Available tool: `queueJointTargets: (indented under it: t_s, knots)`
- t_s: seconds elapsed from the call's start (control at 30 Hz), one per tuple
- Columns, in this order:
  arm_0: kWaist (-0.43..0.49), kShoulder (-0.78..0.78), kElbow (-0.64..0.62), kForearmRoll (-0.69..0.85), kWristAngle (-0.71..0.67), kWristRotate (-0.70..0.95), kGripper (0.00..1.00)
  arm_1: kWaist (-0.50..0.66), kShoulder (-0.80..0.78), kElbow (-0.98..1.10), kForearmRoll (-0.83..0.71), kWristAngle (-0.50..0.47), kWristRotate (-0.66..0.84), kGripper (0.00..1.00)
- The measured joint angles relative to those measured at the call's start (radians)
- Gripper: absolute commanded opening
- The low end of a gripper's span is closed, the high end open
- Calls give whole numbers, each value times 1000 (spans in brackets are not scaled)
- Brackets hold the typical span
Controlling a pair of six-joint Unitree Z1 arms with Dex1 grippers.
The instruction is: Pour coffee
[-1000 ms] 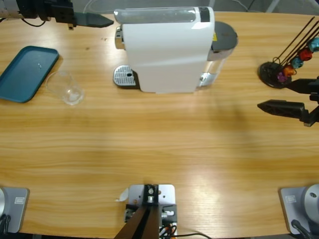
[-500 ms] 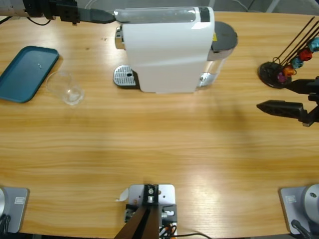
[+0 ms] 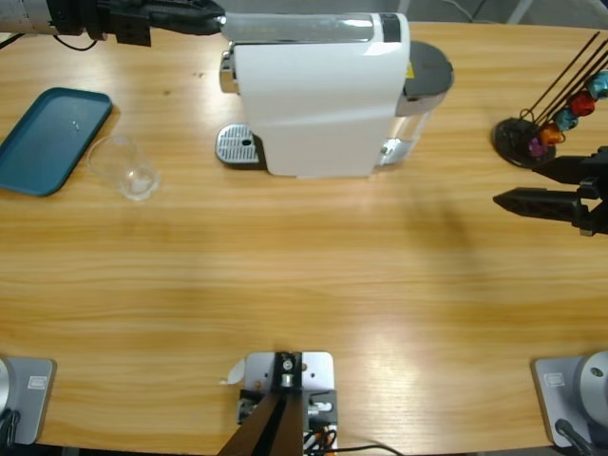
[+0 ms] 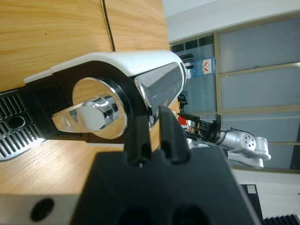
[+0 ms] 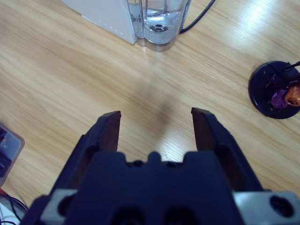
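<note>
A white coffee machine [image 3: 318, 95] stands at the back middle of the table, its grated drip tray [image 3: 237, 145] facing left. A small clear glass [image 3: 128, 169] stands left of it and looks empty; no coffee shows anywhere. My left gripper [image 3: 211, 19] comes in from the top left, shut with nothing in it, its tips right at the machine's upper left end. In the left wrist view the left gripper [image 4: 151, 117] points at the machine [image 4: 117, 65] just beside the chrome spout [image 4: 91, 117]. My right gripper [image 3: 537, 185] hovers open at the right edge, and the right wrist view shows the right gripper [image 5: 156, 112] over bare wood.
A teal tray [image 3: 47, 138] lies at the far left. A black capsule stand [image 3: 532, 138] with coloured capsules is at the far right, also seen as the stand's base [image 5: 274, 91]. The machine's clear water tank [image 3: 423, 81] sits at its right end.
The left gripper has moved right and slightly back along the table's far edge, up to the machine's top end. The right gripper has barely shifted.
</note>
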Motion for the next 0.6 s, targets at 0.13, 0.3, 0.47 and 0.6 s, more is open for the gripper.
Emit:
queueJointTargets:
  t_s: [0.13,0.3,0.47,0.6]
  knots:
    - [-1,-2,0,2,13,0,0,0,0,0,0,0,0,637]
    - [-12,-8,-12,25,25,0,0,0,0,0,0,0,0,637]
    - [-45,-69,-137,82,30,0,0,0,0,0,0,0,0,637]
    - [-47,-101,-174,132,32,0,601,-1,0,0,0,0,0,638]
